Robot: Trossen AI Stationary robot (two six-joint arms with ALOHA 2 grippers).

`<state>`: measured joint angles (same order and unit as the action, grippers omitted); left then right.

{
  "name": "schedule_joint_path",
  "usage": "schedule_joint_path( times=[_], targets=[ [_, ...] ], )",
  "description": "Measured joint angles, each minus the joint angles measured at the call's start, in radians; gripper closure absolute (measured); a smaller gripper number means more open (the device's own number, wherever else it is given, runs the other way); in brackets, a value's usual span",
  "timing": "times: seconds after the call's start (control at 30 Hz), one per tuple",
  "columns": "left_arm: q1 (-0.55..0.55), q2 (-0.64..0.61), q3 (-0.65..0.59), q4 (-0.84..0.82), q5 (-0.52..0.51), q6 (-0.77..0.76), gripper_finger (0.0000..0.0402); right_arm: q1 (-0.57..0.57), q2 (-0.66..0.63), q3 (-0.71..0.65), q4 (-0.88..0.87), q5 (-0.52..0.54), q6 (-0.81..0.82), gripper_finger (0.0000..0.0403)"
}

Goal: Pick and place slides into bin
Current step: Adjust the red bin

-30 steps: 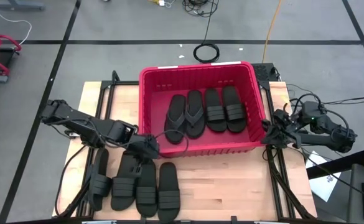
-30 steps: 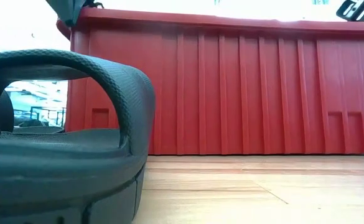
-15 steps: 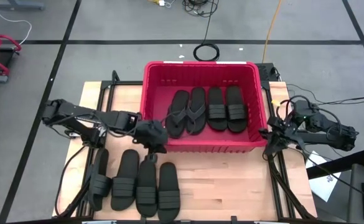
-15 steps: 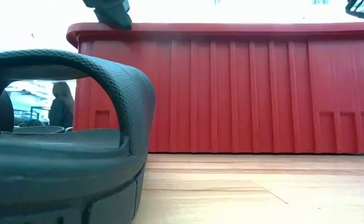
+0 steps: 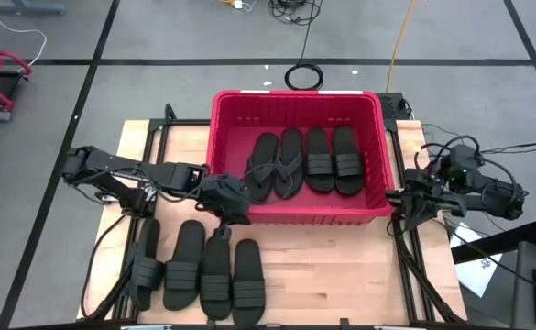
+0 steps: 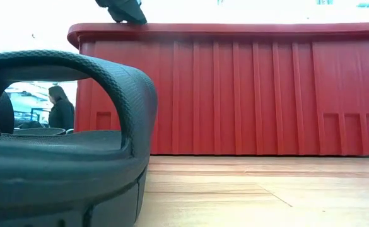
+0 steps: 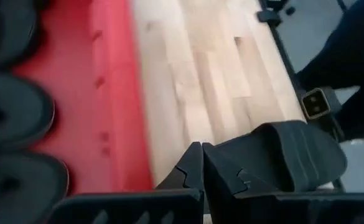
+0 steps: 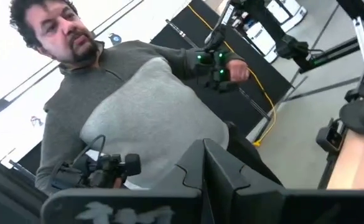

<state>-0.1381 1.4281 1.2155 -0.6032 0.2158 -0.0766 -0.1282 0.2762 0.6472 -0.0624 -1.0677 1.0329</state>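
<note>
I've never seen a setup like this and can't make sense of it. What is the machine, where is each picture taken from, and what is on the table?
These are two dark robot arms working at a pale wooden table. One camera looks straight down from above, one sits at table-top height, and one rides on each wrist.

On the table stands a large red plastic crate holding four matte black rubber sandals. Four more black sandals lie in a row in front of it.

The left gripper is at the crate's near left corner, fingers shut, holding nothing. The right gripper waits beside the crate's right wall, also shut and empty. Its wrist camera points away from the table at a person in a grey top.
</note>
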Motion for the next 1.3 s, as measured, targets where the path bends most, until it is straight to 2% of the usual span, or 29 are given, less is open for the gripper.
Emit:
schedule_joint_path(
  times=[0.17, 0.27, 0.53, 0.73, 0.87, 0.97, 1.13, 1.3],
  targets=[
    [-0.016, 0.000, 0.065, 0.024, 0.001, 0.016, 0.0401, 0.044, 0.059, 0.000, 0.034, 0.067, -0.107, 0.0403],
    [-0.018, 0.000, 0.112, 0.024, -0.011, 0.014, 0.0401, 0.093, 0.111, 0.000, 0.052, 0.071, -0.156, 0.0403],
    [-0.018, -0.001, 0.206, -0.062, -0.116, -0.015, 0.0401, 0.328, 0.261, 0.000, 0.014, 0.043, -0.209, 0.0403],
    [-0.019, -0.001, 0.219, -0.139, -0.122, -0.065, 0.0401, 0.436, 0.309, 0.000, -0.113, 0.090, -0.236, 0.0403],
    [-0.022, -0.001, 0.219, -0.143, -0.134, -0.060, 0.0401, 0.461, 0.310, 0.000, -0.263, 0.135, -0.247, 0.0403],
    [-0.023, -0.001, 0.219, -0.143, -0.130, -0.059, 0.0401, 0.465, 0.306, 0.000, -0.310, 0.179, -0.260, 0.0403],
    [-0.024, -0.001, 0.212, -0.167, -0.042, -0.032, 0.0401, 0.464, 0.305, 0.000, -0.323, 0.209, -0.282, 0.0403],
    [-0.027, -0.001, 0.167, -0.178, -0.007, -0.035, 0.0401, 0.464, 0.303, 0.000, -0.387, 0.258, -0.306, 0.0403]
  ],
)
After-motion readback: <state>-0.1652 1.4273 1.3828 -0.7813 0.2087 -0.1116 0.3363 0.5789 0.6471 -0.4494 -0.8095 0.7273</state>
